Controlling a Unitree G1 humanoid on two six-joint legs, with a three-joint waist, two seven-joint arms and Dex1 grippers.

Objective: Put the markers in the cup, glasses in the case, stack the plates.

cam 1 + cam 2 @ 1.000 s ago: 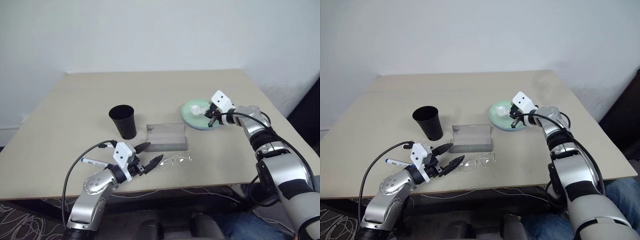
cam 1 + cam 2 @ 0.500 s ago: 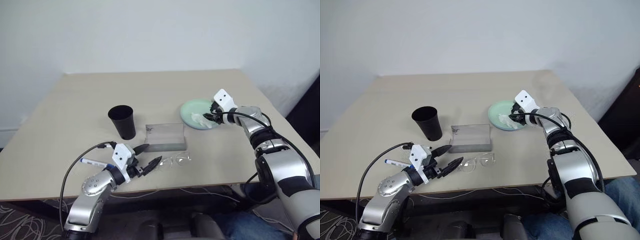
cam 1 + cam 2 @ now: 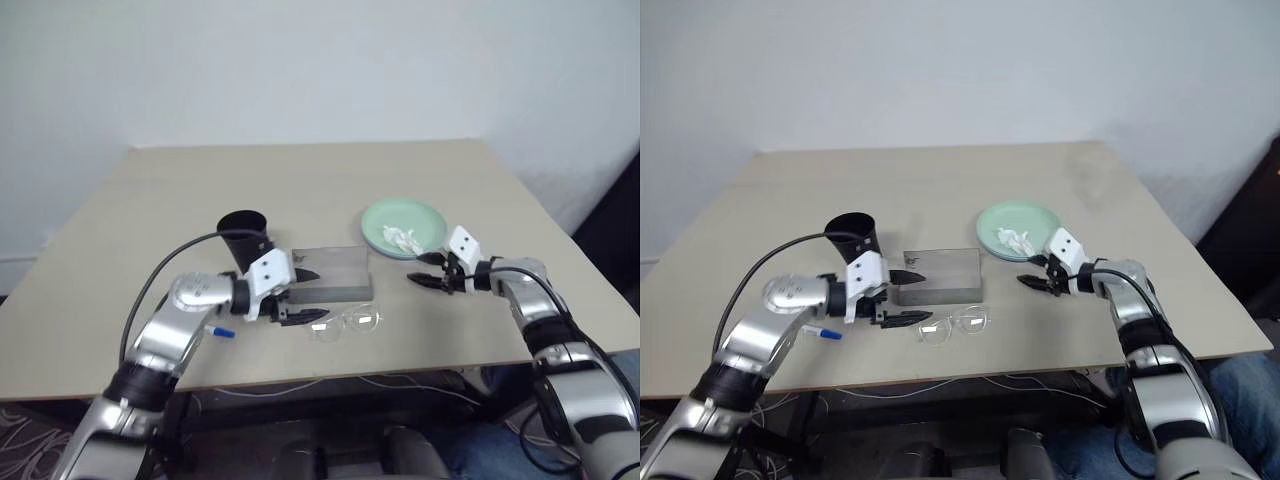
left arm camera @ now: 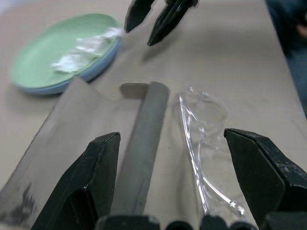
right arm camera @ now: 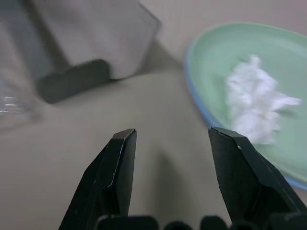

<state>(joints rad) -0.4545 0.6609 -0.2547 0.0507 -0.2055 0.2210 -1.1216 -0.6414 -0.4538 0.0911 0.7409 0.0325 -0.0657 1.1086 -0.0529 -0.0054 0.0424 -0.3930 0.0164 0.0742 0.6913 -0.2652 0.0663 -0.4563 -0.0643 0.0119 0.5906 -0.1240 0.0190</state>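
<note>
My left gripper is open and points right, just above the near edge of the grey case, whose lid appears raised. The clear glasses lie on the table just in front of the case, near the lower finger. My right gripper is open and empty, low over the table in front of the plates. The mint green plate sits on a light blue one whose rim shows beneath. The black cup stands upright behind my left wrist. A blue-capped marker lies under my left forearm.
A crumpled white tissue lies in the green plate. A black cable loops from my left arm over the table's near left part. The table's front edge runs just below the glasses.
The right gripper let go of the tissue onto the plate, opened and drew back toward the near edge. The left gripper turned, staying close beside the case.
</note>
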